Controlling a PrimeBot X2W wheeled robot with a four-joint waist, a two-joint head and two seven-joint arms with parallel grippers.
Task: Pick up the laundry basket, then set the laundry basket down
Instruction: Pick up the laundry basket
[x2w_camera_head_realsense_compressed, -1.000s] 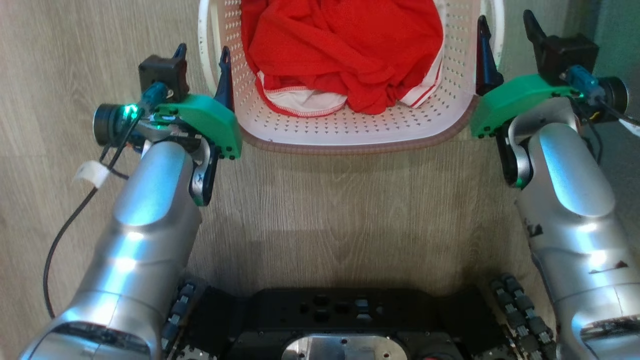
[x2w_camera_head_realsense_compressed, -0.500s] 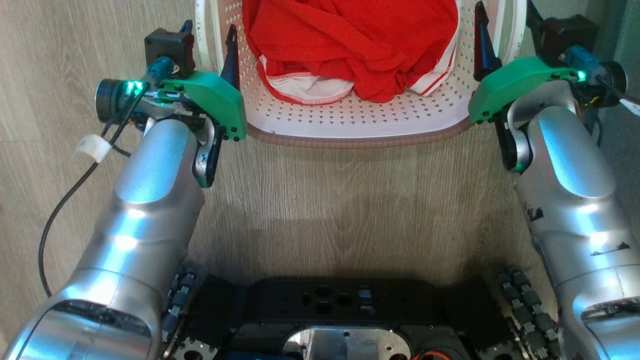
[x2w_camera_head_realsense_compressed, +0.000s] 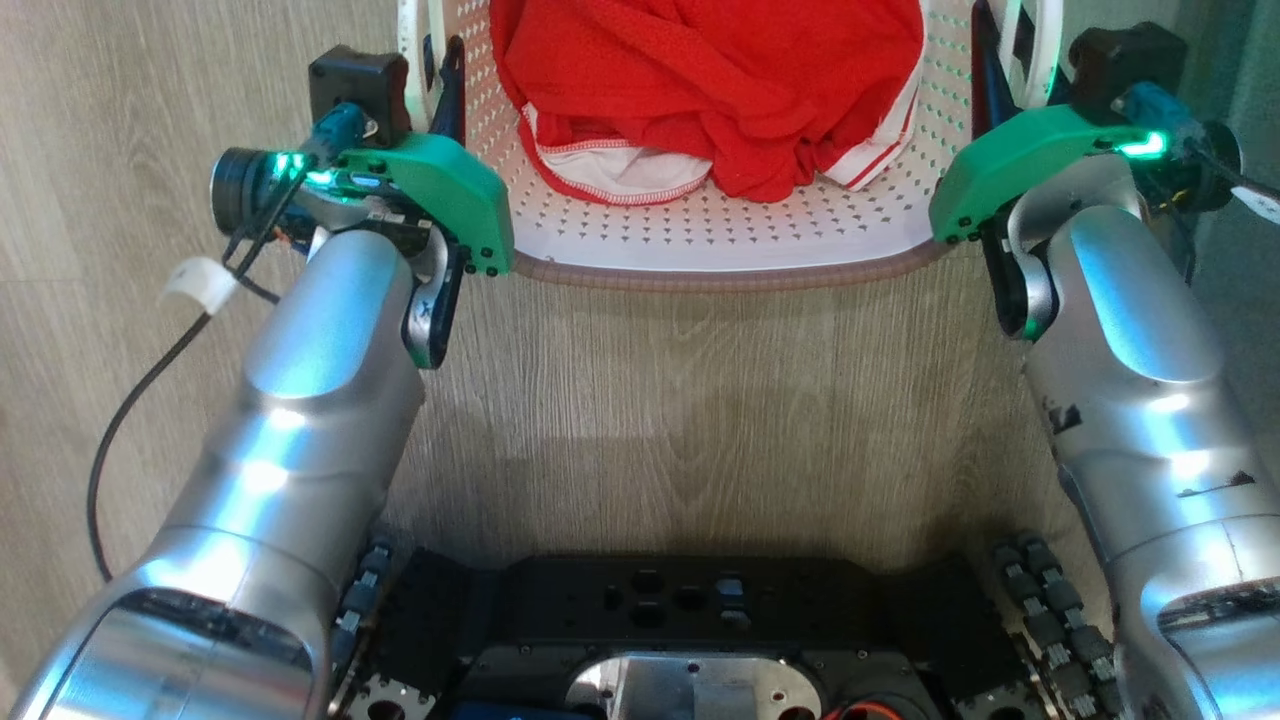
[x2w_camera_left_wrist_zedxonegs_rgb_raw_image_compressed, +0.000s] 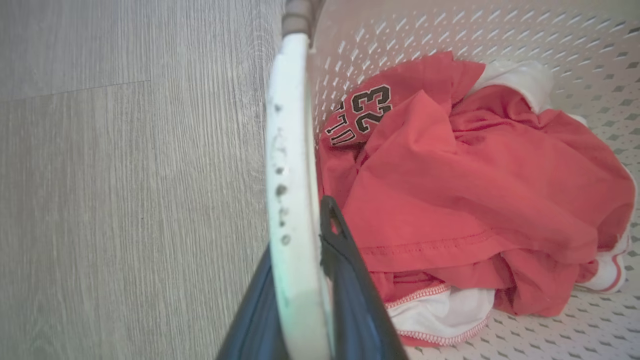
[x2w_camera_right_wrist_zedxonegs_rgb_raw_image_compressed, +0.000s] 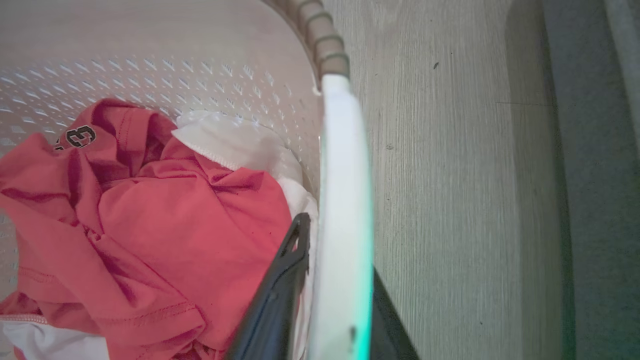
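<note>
Basket (x2w_camera_head_realsense_compressed: 720, 250) sits on floor (x2w_camera_head_realsense_compressed: 700, 400). Handles (x2w_camera_left_wrist_zedxonegs_rgb_raw_image_compressed: 292, 150) are straddled by left hand (x2w_camera_left_wrist_zedxonegs_rgb_raw_image_compressed: 300, 300) and right hand (x2w_camera_right_wrist_zedxonegs_rgb_raw_image_compressed: 340, 300), both seemingly clenched. Lift should be kept level, synchronized, slow.

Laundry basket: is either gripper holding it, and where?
Both. The left gripper clamps the laundry basket by its left side handle, the right gripper by its right side handle.

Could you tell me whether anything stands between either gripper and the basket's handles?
Nothing visible does. The left gripper and right gripper each clamp a white handle of the basket between their fingers. The red clothes lie inside, beside the inner fingers, not in between.
</note>
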